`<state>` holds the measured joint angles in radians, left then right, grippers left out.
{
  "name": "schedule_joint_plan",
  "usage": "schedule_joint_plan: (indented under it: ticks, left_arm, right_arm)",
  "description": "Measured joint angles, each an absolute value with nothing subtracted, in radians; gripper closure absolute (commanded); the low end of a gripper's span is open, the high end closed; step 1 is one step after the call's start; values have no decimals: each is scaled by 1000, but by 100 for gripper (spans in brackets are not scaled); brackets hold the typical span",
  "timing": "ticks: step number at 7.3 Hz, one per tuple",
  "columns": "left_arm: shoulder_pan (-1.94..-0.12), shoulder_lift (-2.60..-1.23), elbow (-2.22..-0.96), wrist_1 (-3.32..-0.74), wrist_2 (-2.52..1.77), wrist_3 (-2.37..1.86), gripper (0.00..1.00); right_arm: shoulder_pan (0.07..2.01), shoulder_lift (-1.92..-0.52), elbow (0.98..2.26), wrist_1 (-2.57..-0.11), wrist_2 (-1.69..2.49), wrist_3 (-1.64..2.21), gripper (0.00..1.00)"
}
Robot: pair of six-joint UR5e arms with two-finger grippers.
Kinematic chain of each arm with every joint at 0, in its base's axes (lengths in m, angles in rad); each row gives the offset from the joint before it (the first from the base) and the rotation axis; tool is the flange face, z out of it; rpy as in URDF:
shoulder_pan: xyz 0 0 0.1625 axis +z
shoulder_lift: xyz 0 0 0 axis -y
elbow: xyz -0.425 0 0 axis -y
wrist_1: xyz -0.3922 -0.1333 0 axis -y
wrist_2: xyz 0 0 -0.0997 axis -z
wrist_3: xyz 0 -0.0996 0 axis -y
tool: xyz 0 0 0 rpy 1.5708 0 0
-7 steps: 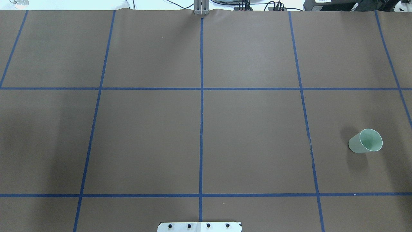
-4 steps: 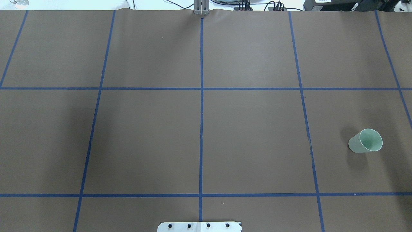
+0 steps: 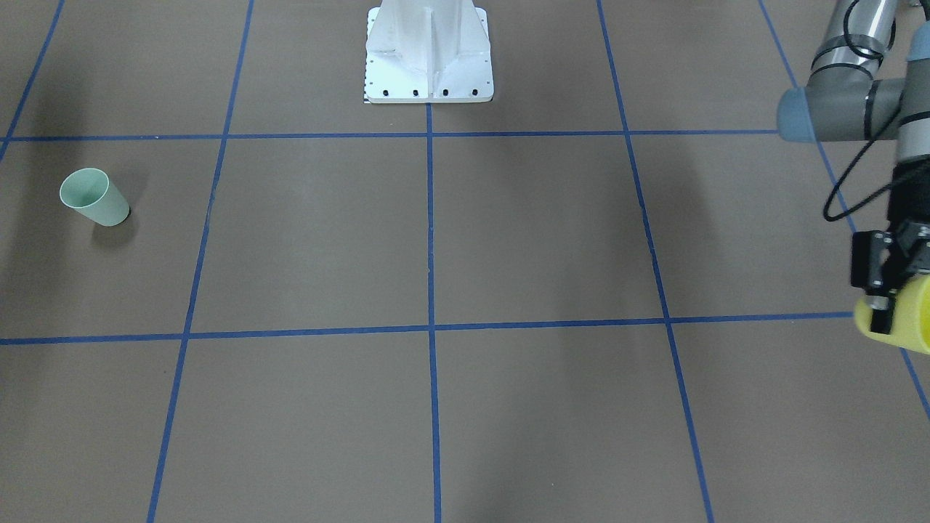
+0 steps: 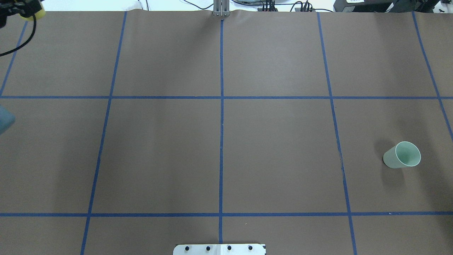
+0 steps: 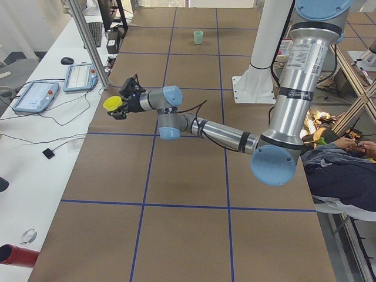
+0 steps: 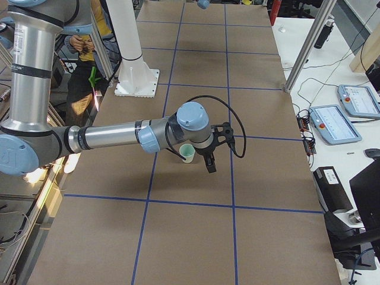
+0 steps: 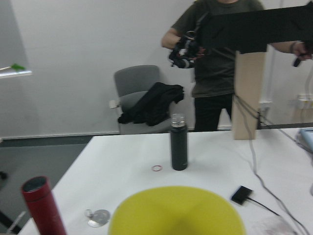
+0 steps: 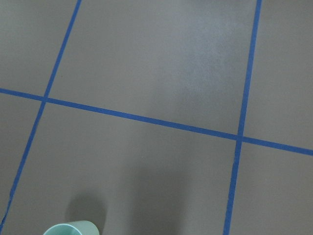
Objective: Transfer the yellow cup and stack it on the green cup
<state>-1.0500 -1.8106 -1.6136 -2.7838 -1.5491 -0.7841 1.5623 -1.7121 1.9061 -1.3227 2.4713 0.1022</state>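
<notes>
My left gripper (image 3: 883, 309) is shut on the yellow cup (image 3: 904, 319) and holds it above the table's far left part. The yellow cup also shows at the top left corner of the overhead view (image 4: 34, 12), in the exterior left view (image 5: 113, 104) and low in the left wrist view (image 7: 176, 211). The green cup (image 4: 402, 155) stands upright on the right side of the table; it also shows in the front view (image 3: 94, 197). My right gripper (image 6: 209, 161) hovers close beside the green cup (image 6: 187, 152); it is open.
Blue tape lines divide the brown table into squares. The white robot base (image 3: 429, 65) stands at the near middle edge. A white desk beyond the far edge carries a black bottle (image 7: 179, 147), a red bottle (image 7: 44, 208), tablets (image 5: 79, 76) and cables. A person stands behind it.
My left gripper with the yellow cup has come into the overhead view at the top left corner, and an arm joint now shows at the left edge. The green cup has not moved.
</notes>
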Motion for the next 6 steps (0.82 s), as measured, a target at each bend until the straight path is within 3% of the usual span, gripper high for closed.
schedule_joint_plan:
  ticks: [6]
  left_arm:
    - [-893,-1904,-1703,-2906,-1985,-448,100]
  right_arm:
    - [1366,-1446,1782,-1329,2462,294,0]
